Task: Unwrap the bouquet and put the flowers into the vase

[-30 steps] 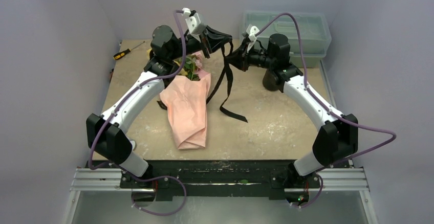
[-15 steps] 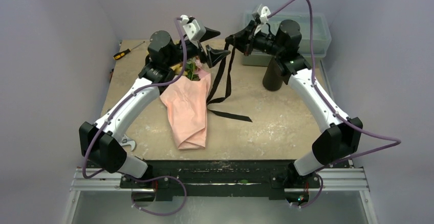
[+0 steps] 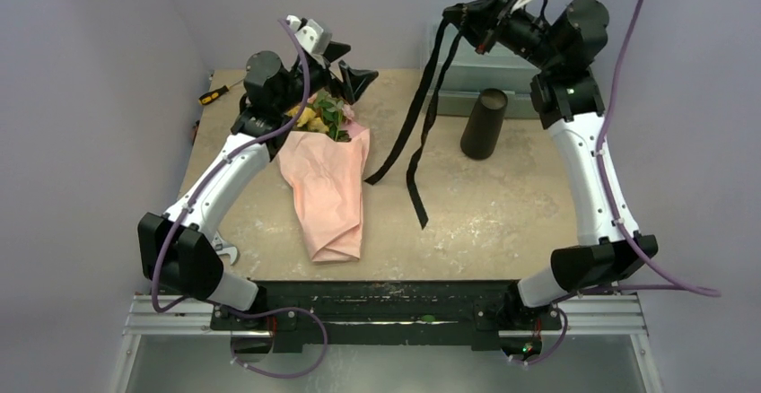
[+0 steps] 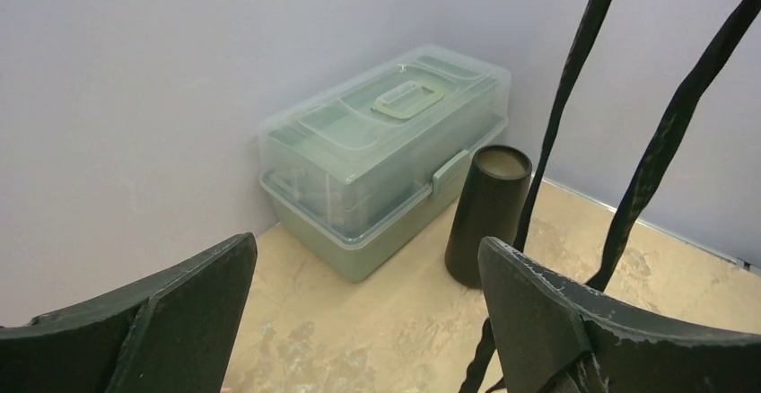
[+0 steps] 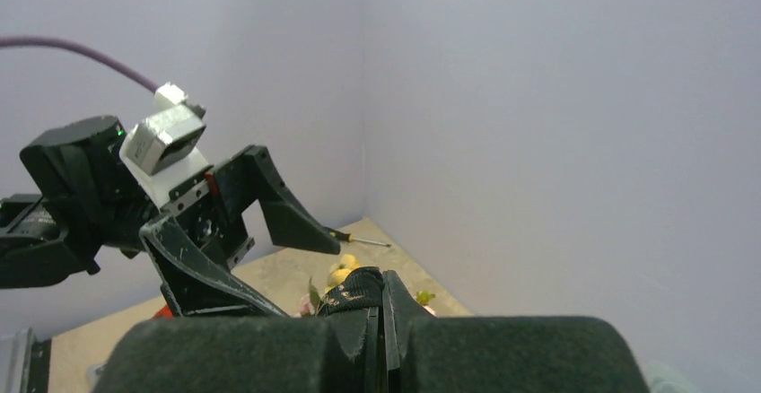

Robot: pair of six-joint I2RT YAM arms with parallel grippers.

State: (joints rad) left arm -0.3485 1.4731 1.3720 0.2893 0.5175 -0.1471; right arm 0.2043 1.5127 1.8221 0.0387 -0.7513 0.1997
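Observation:
The bouquet (image 3: 328, 191) lies on the table in pale pink paper, its yellow and pink flowers (image 3: 325, 115) poking out at the far end. My right gripper (image 3: 462, 12) is raised high at the back, shut on the black ribbon (image 3: 420, 115), which hangs down in two long strands with its ends near the table. The right wrist view shows the jaws (image 5: 381, 292) pinched on the ribbon (image 5: 359, 290). My left gripper (image 3: 348, 65) hovers high above the flowers, open and empty (image 4: 366, 248). The dark vase (image 3: 484, 124) stands upright at the back right (image 4: 489, 213).
A translucent grey-green lidded box (image 4: 386, 155) sits in the back right corner behind the vase. A screwdriver (image 3: 220, 91) lies at the back left corner. A wrench (image 3: 223, 251) lies near the left arm's base.
My left gripper has opened and let go of the ribbon. My right gripper has closed on the ribbon and risen up and to the right, pulling it clear of the bouquet.

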